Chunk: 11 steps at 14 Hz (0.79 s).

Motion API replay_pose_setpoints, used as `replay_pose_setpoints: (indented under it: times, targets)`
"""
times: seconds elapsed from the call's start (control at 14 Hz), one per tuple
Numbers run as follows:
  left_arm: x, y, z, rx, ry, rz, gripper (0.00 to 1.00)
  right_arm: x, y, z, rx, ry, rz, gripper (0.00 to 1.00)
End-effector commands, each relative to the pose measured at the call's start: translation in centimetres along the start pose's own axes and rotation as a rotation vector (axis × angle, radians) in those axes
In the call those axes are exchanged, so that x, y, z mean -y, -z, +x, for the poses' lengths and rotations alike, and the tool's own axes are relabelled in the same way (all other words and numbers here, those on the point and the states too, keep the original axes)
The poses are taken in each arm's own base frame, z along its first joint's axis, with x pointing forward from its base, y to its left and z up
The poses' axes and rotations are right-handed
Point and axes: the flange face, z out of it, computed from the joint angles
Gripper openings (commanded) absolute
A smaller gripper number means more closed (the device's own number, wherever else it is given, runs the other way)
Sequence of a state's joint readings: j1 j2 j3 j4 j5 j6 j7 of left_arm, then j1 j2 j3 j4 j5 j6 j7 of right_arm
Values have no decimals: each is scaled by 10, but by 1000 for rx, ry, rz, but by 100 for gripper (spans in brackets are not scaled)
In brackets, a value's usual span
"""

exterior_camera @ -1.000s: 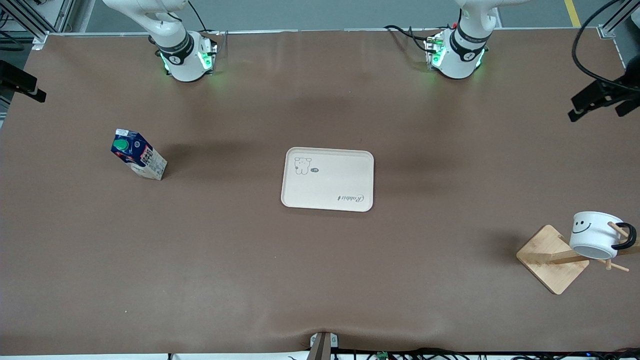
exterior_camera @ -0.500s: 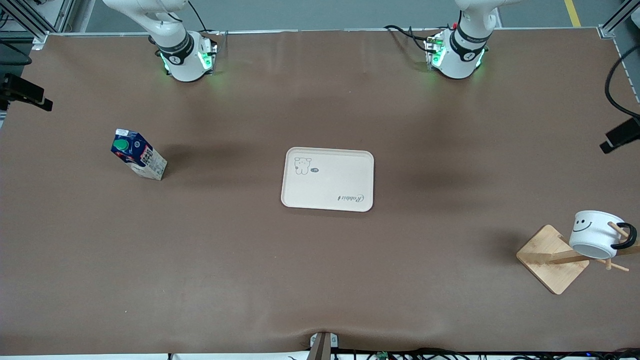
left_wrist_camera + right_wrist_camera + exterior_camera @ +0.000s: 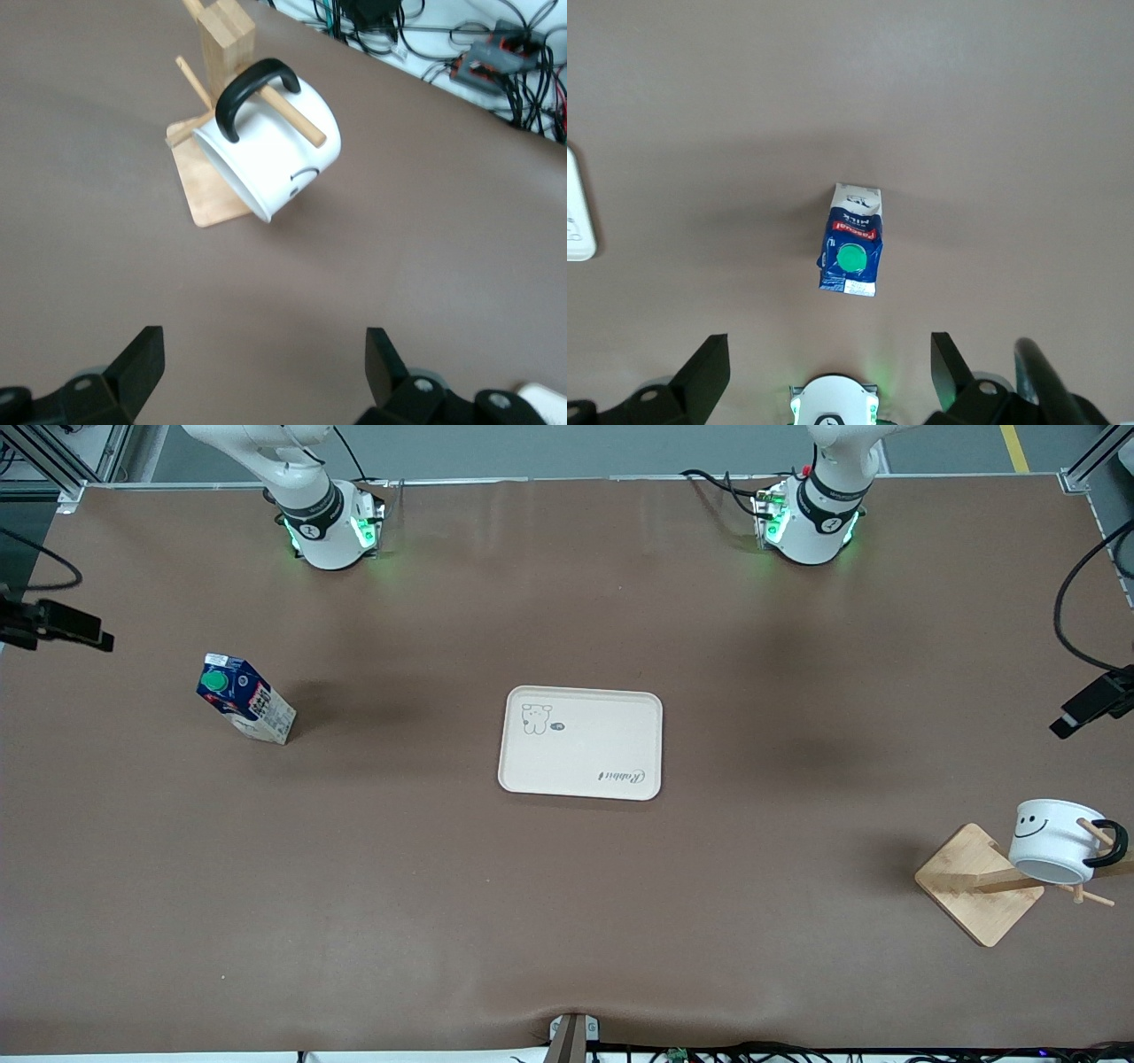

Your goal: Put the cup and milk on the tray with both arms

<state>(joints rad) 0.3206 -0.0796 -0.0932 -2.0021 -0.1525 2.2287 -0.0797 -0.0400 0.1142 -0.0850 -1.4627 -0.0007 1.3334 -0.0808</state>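
Note:
The cream tray (image 3: pixel 580 744) lies mid-table; one corner of the tray (image 3: pixel 576 212) shows in the right wrist view. The milk (image 3: pixel 244 708) stands toward the right arm's end, green cap up; the right wrist view looks down on the milk (image 3: pixel 852 239). The white smiley cup (image 3: pixel 1054 841) hangs by its black handle on a wooden peg toward the left arm's end. My left gripper (image 3: pixel 263 359) is open and empty, with the cup (image 3: pixel 275 146) a way off; it hangs (image 3: pixel 1085 710) over that table end. My right gripper (image 3: pixel 830 363) is open and empty, above the table's edge (image 3: pixel 62 627).
The cup's wooden rack has a square base (image 3: pixel 979 881), an upright post (image 3: pixel 226 35) and thin pegs. Cables (image 3: pixel 496 62) lie along the table edge near the rack. The arm bases (image 3: pixel 332 527) (image 3: pixel 811 522) stand along the table's robot side.
Both grippers have moved along the table's ends toward the front camera: the right one closer to the milk, the left one closer to the cup. Nothing on the table has shifted.

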Motion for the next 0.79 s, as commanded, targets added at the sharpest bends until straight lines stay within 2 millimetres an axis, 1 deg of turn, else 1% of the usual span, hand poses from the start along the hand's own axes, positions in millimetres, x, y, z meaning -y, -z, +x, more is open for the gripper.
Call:
replay_pose_setpoints:
  times: [0.0, 0.07, 0.21, 0.29, 0.36, 0.43, 0.5, 0.57, 0.64, 0.71]
  targets:
    - [2, -12, -19, -84, 4, -11, 100, -18, -40, 33, 80, -18, -13, 100]
    - [3, -20, -19, -101, -4, -10, 100, -28, -49, 38, 96, -31, -8, 100]
    - [5, -35, -15, -123, -27, -9, 100, -39, -64, 44, 94, -63, -2, 100]
    - [6, -41, -13, -129, -45, -8, 100, -45, -79, 44, 91, -75, 15, 100]
    - [7, -46, -10, -140, -63, -6, 100, -42, -90, 40, 95, -77, 16, 100]
    - [7, -52, -8, -148, -97, -3, 100, -38, -101, 32, 102, -114, 15, 100]
    - [8, -59, -6, -160, -127, -1, 100, -31, -115, 24, 101, -163, 12, 100]
    - [10, -67, -2, -173, -147, 2, 100, -18, -130, 13, 84, -171, 8, 100]
    - [10, -75, 0, -185, -161, 3, 100, -12, -146, 3, 59, -163, 8, 100]
    - [10, -81, 4, -210, -161, 3, 100, -11, -162, -5, 44, -161, 10, 100]
